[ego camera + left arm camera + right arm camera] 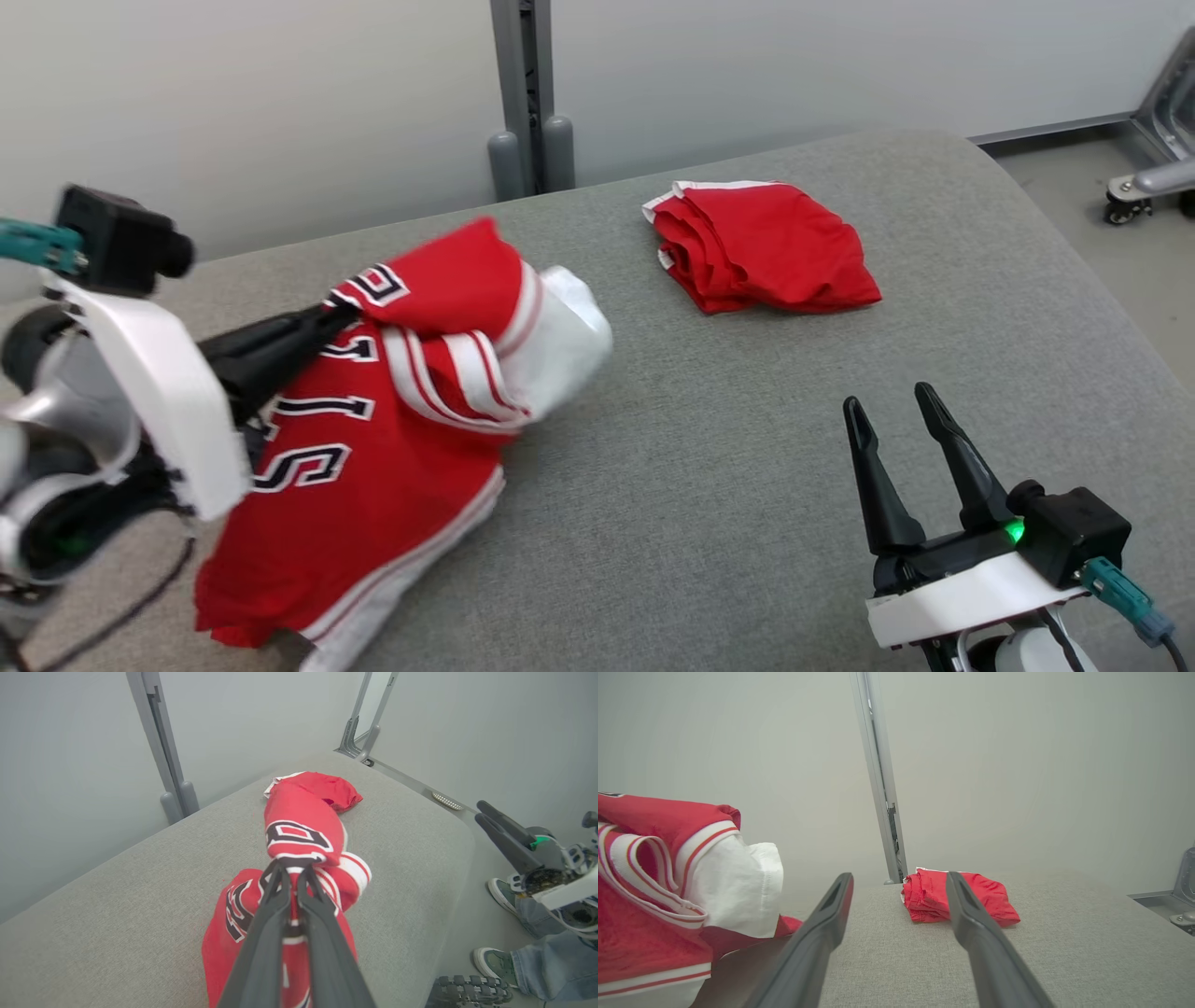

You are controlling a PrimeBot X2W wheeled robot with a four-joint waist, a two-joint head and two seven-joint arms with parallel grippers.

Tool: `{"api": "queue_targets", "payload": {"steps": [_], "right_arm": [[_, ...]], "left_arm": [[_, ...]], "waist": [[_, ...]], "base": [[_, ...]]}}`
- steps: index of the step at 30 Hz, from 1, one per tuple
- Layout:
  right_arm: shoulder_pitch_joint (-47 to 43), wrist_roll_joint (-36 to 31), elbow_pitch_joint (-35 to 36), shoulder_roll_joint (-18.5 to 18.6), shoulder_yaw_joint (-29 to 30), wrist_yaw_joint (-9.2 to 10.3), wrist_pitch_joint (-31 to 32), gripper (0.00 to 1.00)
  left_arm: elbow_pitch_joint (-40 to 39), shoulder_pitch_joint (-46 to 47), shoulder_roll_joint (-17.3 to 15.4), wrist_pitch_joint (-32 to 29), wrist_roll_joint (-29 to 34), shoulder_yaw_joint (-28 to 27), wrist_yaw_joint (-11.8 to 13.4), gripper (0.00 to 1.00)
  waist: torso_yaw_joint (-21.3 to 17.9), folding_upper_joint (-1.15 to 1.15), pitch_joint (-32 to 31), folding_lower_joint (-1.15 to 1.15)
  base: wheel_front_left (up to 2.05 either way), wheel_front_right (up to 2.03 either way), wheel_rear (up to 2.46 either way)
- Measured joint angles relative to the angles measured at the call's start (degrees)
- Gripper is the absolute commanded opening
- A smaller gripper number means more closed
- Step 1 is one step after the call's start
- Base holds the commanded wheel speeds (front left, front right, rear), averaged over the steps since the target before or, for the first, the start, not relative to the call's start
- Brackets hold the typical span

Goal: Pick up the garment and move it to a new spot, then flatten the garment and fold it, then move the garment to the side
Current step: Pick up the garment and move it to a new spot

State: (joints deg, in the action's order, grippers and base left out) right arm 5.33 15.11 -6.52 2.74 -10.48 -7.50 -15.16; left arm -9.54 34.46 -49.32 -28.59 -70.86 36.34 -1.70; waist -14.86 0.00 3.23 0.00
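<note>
pickup stage only: left gripper (331,317) is clamped on the bunched red garment (373,485), its top raised, hem resting on the grey table (728,485); right gripper (889,399) gapes empty; flattening, folding and setting aside remain

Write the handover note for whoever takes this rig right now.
Left gripper: shut on the jersey, which is bunched at the table's near left.
Right gripper: open, empty, over the near right.
Folded red garment: far side, apart from both grippers.
Done: jersey gripped.
Left: set it down in a new spot, flatten, fold, move aside.
</note>
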Motion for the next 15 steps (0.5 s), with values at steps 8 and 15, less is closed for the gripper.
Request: {"api": "queue_targets", "payload": {"steps": [8, 15], "right_arm": [[0.0, 0.5, 0.1, 0.0, -1.0, 0.0, 0.0, 1.0], [0.3, 0.4, 0.1, 0.0, -1.6, 0.0, 0.0, 1.0]], "left_arm": [[2.1, -3.0, 11.1, 8.6, 4.5, 3.6, 4.4, 0.0], [13.9, -3.3, 20.1, 15.3, 8.0, 6.4, 3.7, 0.0]], "waist": [[-2.0, 0.0, 1.5, 0.0], [-2.5, 0.0, 3.4, 0.0]], "base": [[0.0, 0.0, 0.0], [0.0, 0.0, 0.0]]}}
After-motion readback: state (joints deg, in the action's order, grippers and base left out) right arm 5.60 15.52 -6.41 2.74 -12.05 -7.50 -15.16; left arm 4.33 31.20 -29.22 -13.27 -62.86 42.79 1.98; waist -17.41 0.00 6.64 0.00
